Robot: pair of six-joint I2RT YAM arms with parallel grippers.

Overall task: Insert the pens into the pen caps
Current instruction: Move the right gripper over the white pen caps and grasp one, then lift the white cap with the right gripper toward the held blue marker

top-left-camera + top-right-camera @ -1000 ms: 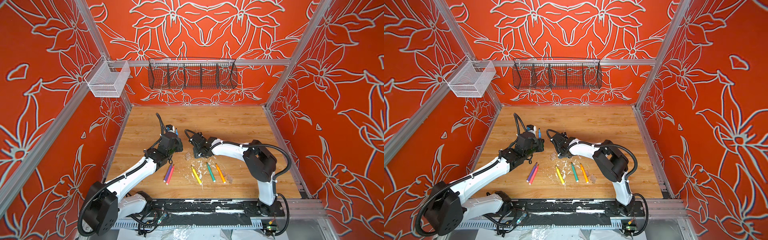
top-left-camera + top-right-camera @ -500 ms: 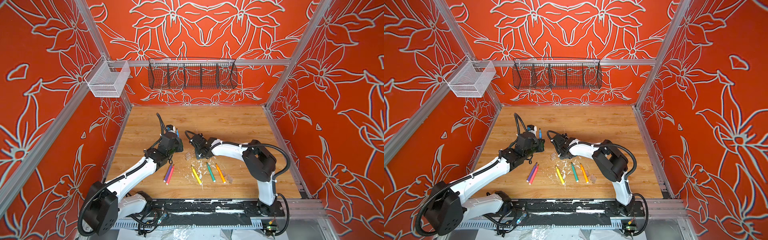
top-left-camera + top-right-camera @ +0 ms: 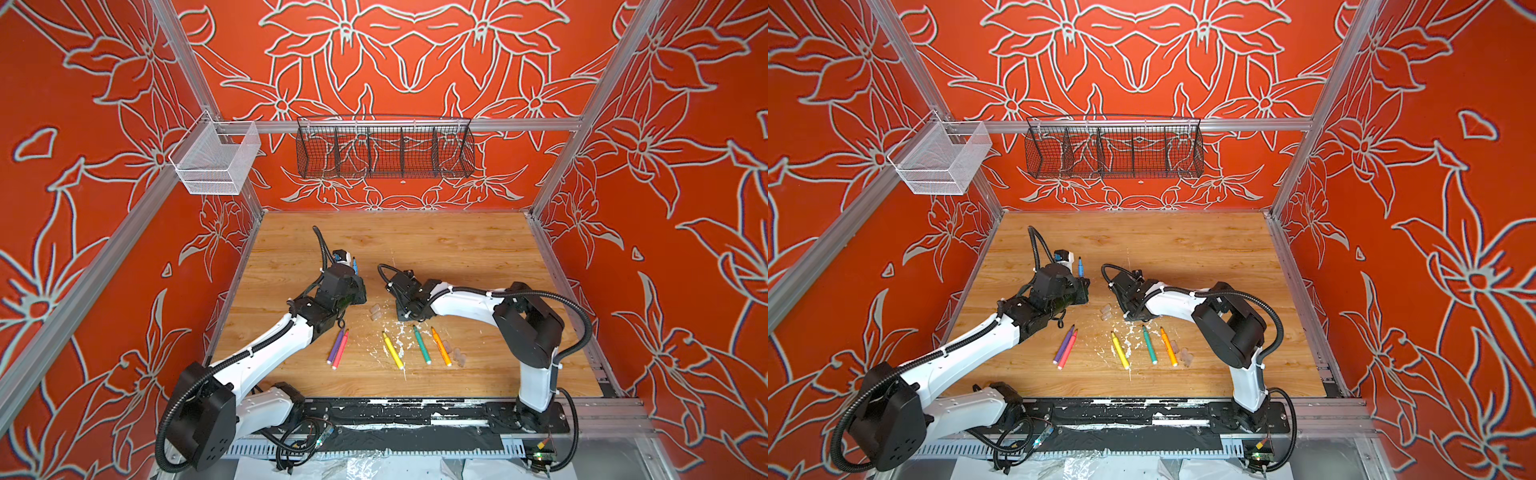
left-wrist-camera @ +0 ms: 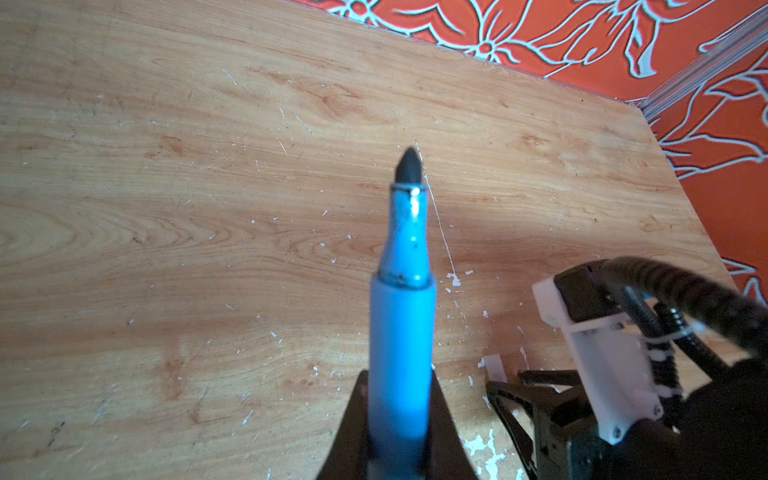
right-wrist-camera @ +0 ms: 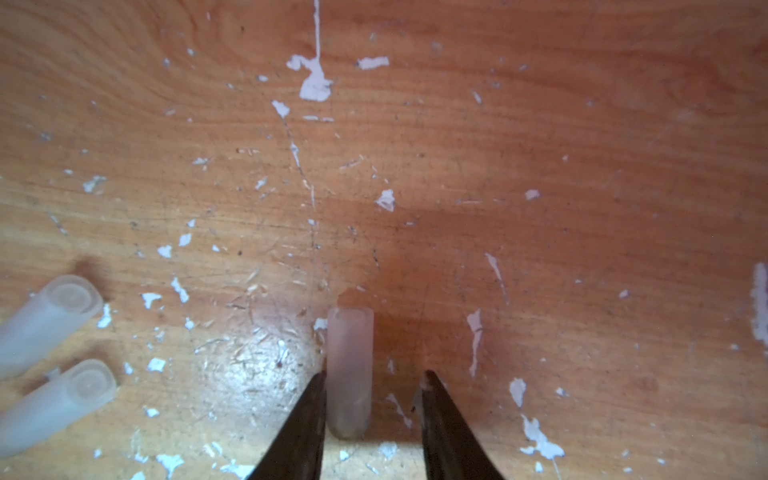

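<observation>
Pens, felt-tip, six. Slim blue felt-tip pen (image 4: 401,332): clamped between the left fingers (image 4: 353,419), dark tip pointing out beyond them (uncapped). Purple pen (image 3: 335,345), pink pen (image 3: 340,350), yellow pen (image 3: 392,351), green pen (image 3: 422,345) and orange pen (image 3: 440,347): lying on the scuffed wooden tabletop (image 3: 415,249). Stubby translucent whitish plastic cap (image 5: 349,374): lies between the narrowly parted right fingers (image 5: 305,428), touching one, clear of the other. Second cap (image 5: 45,320) and third cap (image 5: 58,399): side by side nearby.

White moulded link shells and black joint housings on left arm (image 3: 270,352) and right arm (image 3: 461,300), plus large rounded black motor housings. Black corrugated conduit (image 4: 673,280) along each arm, fastened by white zip ties. White wrist bracket (image 4: 602,365) with silver screws. Two black tapered fingers (image 5: 299,428) on right gripper (image 5: 374,372). Black base rail (image 3: 415,410) beneath both arms.
</observation>
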